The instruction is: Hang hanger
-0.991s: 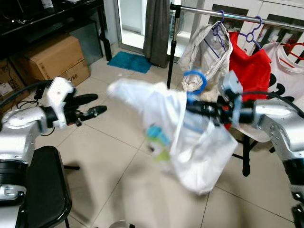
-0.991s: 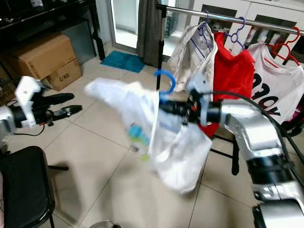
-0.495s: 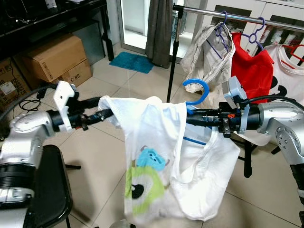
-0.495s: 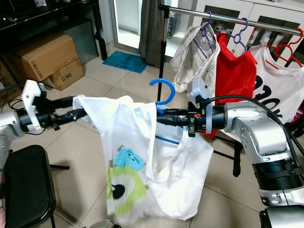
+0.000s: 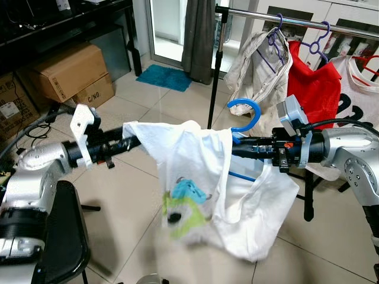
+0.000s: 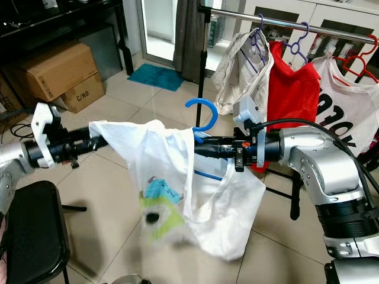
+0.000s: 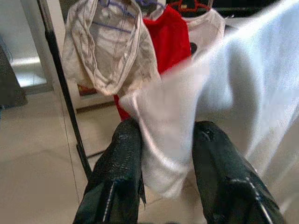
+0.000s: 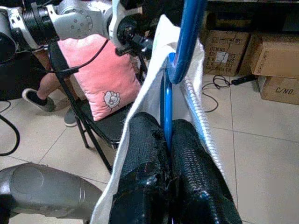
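Over blue hanger (image 5: 244,112), white shirt (image 5: 195,177) drapes.

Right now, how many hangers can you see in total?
4: a blue hanger in the right gripper, two purple hangers and a red hanger on the rail; others may be hidden.

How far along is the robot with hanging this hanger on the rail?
Done: the white T-shirt is draped on the blue hanger. In hand: the right gripper clamps the hanger's stem, while the left gripper is open around the shirt's shoulder. Left: hook the hanger over the clothes rail, beside the garments already hanging there.
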You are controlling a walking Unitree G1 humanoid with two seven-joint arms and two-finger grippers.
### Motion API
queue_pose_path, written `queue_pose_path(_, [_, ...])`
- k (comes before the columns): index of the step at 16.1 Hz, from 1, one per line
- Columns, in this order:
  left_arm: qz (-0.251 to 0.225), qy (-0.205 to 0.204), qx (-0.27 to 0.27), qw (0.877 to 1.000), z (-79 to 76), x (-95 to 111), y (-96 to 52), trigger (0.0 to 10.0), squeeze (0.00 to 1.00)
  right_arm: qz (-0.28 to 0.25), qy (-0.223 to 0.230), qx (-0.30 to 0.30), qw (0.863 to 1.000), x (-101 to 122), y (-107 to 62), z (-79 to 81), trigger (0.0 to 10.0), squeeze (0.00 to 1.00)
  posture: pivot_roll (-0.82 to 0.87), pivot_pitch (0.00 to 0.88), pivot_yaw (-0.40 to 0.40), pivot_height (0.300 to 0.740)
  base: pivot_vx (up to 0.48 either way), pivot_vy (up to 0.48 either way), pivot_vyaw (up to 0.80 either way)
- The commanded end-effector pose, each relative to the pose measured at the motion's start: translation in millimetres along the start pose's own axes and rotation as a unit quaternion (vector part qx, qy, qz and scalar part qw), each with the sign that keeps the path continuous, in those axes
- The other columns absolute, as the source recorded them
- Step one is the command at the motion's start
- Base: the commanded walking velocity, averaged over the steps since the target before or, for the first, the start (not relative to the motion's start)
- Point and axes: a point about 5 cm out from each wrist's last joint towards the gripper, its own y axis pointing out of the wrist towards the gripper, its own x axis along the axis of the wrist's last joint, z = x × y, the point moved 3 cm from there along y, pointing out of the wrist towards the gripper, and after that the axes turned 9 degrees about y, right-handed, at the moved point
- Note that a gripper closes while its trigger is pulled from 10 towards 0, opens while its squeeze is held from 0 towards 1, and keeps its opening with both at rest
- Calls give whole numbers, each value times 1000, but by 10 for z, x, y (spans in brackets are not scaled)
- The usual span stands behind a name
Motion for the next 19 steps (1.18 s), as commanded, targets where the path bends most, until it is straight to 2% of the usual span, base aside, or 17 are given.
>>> queue_pose_path(1, [0,4,1,1000,-8,26,-1,0,0,0,-8,3,1000,21,-9,28,10000,0,-81,0,19,740,0,0,0])
queue_pose_path(4, [18,-1,13,1000,-1,-43,-22,0,0,-1,-9,1,1000,25,-15,15,10000,0,-82,0,20,740,0,0,0])
queue_pose_path(6, [26,-1,36,999,55,-74,-51,0,0,0,-9,-1,1000,29,-25,8,10000,0,-81,0,21,740,0,0,0])
queue_pose_path(10, [-8,-10,143,990,380,40,-192,0,0,7,-7,-14,1000,-4,-47,-25,10000,0,-75,0,21,740,0,0,0])
queue_pose_path(12, [-13,-14,158,987,425,53,-229,0,0,7,-8,-21,1000,-4,-49,-50,10000,0,-76,0,22,740,0,0,0])
queue_pose_path(14, [-16,-16,194,981,516,59,-289,0,0,6,-9,-29,1000,3,-53,-75,10000,0,-75,0,22,740,0,0,0])
queue_pose_path(17, [-9,-23,270,963,702,38,-424,0,0,9,-7,-41,999,-7,-68,-108,10000,0,-75,0,20,740,0,0,0])
queue_pose_path(19, [3,-25,288,957,748,-4,-469,0,0,9,-8,-41,999,-7,-70,-111,10000,0,-77,0,21,740,0,0,0])
